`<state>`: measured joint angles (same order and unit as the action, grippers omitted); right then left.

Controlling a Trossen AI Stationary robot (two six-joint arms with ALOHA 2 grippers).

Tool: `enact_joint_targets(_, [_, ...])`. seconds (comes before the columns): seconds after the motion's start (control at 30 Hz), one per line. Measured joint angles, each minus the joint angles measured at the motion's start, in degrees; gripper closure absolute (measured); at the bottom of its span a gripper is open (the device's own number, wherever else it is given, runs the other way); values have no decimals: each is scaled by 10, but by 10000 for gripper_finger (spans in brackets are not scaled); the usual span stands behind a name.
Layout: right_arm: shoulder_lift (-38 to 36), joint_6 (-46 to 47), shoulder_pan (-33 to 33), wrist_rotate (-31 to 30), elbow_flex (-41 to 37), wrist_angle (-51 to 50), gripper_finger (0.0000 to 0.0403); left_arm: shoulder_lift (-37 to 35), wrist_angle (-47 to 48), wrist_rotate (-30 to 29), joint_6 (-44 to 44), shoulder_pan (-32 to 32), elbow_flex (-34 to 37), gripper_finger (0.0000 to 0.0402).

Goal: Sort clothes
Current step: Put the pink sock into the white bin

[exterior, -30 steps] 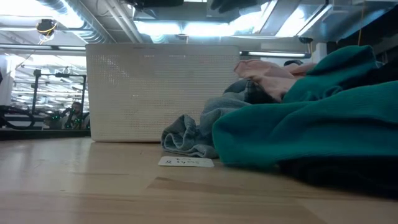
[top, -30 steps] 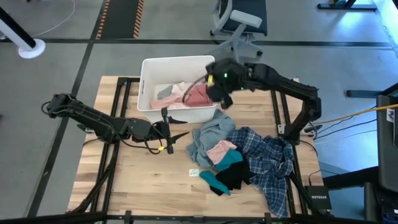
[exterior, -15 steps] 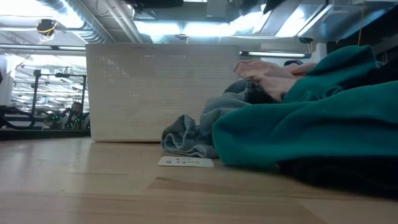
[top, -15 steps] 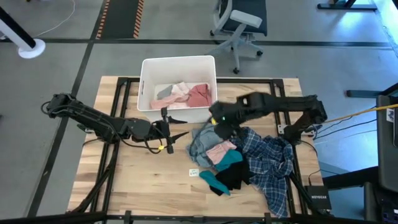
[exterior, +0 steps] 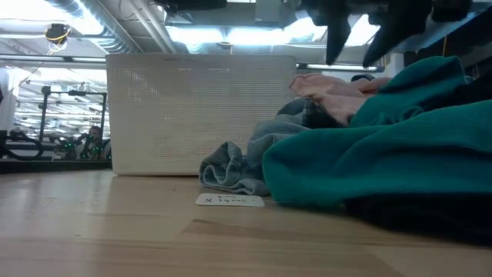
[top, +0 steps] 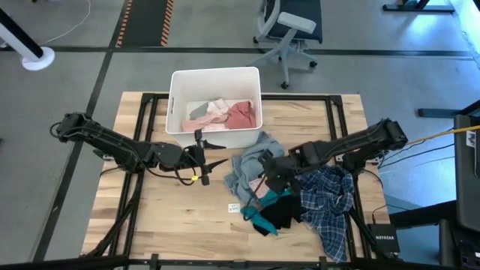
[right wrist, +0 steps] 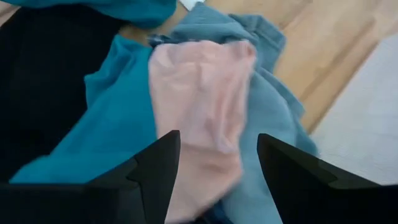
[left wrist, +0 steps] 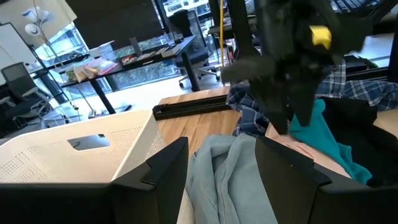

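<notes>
Wooden table [top: 172,217] with a white bin [top: 177,82]; just right of the bin, the right gripper [top: 271,174] hangs with fingers spread over the pale pink piece [right wrist: 199,93] on the clothes pile [top: 300,196], likely next to descend and pinch it, while the left gripper [top: 214,163] waits spread beside the bin.

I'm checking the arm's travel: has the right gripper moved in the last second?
Yes. The right gripper has swung from above the white bin out to the clothes pile, fingers open just above the pale pink piece.

White bin [top: 177,101] on wooden table [top: 172,217], small paper label [top: 234,208] nearby.
</notes>
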<state>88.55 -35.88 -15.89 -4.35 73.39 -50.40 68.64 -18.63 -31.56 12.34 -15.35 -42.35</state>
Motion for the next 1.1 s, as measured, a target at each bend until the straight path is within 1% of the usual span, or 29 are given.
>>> enact_joint_targets(0.1, [1,1,-1,9,-26,53,171,0,0,0,-1,1,0,219])
enact_joint_targets(0.27, [1,1,1,17,-43,97,171,0,0,0,-1,1,0,219])
enact_joint_targets(0.4, [1,1,1,16,-50,104,171,0,0,0,0,1,0,219])
enact_joint_targets(0.53, [1,1,1,-5,-59,109,171,0,0,0,0,1,0,219])
enact_joint_targets(0.8, [1,1,1,-6,-82,123,175,0,0,0,0,1,0,219])
enact_joint_targets(0.87, [1,1,1,-6,-82,123,188,0,0,0,0,1,0,219])
enact_joint_targets(0.93, [1,1,1,-6,-82,122,212,0,0,0,0,1,0,219])
enact_joint_targets(1.1, [1,-5,1,-6,-82,122,297,0,0,0,0,1,0,219])
